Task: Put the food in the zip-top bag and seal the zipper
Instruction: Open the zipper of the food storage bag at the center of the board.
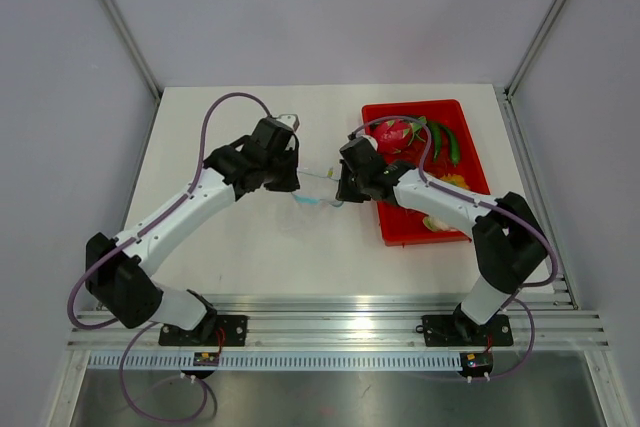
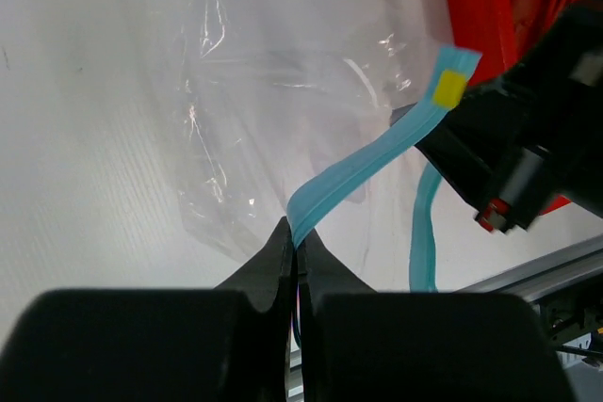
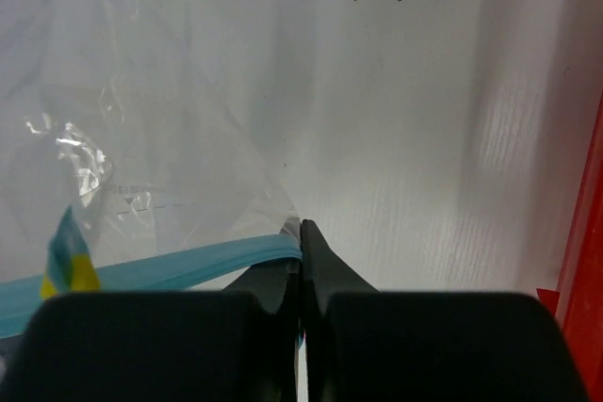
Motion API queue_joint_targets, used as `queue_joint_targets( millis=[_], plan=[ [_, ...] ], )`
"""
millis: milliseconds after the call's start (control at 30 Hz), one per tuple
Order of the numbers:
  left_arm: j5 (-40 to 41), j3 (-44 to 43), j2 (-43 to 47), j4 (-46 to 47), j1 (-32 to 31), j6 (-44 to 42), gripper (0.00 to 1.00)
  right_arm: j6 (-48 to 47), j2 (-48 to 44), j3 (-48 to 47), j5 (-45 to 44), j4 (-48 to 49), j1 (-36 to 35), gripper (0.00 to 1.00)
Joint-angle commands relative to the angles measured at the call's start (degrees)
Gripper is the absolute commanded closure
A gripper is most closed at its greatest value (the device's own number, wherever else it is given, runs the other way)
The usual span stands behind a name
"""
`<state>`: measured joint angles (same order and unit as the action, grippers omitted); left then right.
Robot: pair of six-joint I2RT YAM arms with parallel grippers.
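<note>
Tray (image 1: 405,230), red, at the right holds the food (image 1: 450,142), unbagged. Beside it the zip-top bag (image 2: 264,91) hangs between the arms. The left gripper (image 2: 297,242) and right gripper (image 3: 301,233) are each clenched on the zipper (image 2: 377,152), presumably to pull its mouth open.

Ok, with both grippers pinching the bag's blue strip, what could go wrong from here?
1. The left gripper and right gripper hold the zipper only at their fingertips; the thin strip may slip out.
2. The food lies in the red tray, and neither gripper is free; releasing one side may let the zip-top bag sag shut.
</note>
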<state>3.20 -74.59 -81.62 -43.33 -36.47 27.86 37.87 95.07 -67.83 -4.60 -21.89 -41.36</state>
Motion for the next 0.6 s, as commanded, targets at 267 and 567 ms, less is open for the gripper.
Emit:
queue_joint_targets(
  millis=[267,567],
  plan=[
    [3.4,-0.1,1.7,2.0,-0.7,1.4,1.0,-1.4,0.5,-3.7,0.4,-0.8,1.5,0.53],
    [4.0,0.2,-2.2,2.8,-1.1,0.2,1.0,0.2,-10.2,-2.7,-0.8,-3.3,1.5,0.24]
  ],
)
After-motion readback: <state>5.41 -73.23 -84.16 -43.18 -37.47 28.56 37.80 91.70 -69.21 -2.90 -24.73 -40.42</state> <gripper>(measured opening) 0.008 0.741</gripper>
